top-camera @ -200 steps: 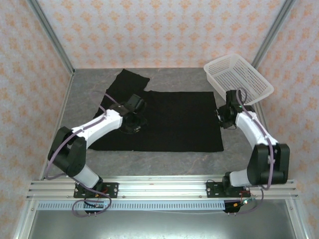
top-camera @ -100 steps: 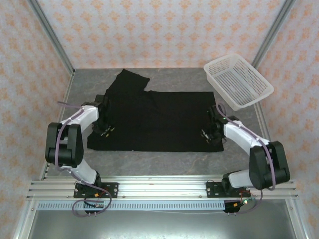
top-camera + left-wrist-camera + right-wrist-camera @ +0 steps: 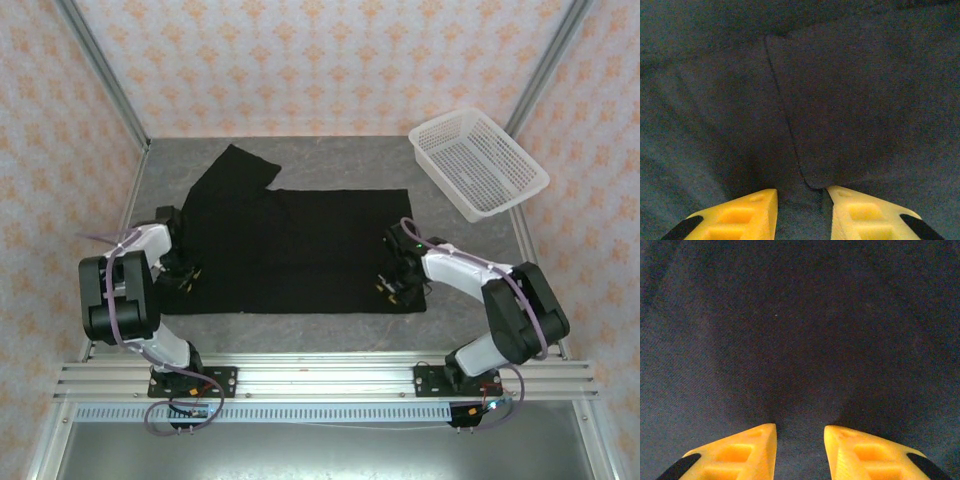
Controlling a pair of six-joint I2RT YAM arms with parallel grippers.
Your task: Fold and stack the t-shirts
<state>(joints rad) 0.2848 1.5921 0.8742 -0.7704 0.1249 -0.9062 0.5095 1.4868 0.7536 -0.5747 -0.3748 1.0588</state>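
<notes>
From above, the black t-shirt (image 3: 300,240) lies spread flat, plain side up, across the middle of the tabletop (image 3: 330,155). One sleeve reaches toward the far left corner. A white basket (image 3: 478,165) sits at the far right corner. The left gripper (image 3: 186,278) is down on the shirt's near left edge, the right gripper (image 3: 388,286) near its near right corner.

Left wrist: the yellow fingers (image 3: 745,215) stand part open, with a folded edge of the cloth between them.

Right wrist: the fingers (image 3: 740,452) stand part open over flat cloth.

Black t-shirt (image 3: 300,245) is lying spread flat on the grey table (image 3: 330,328), plain side facing up. Body is running left-right, one short sleeve is sticking out far-left, and a hemmed layer is overlapping at the left end.
</notes>
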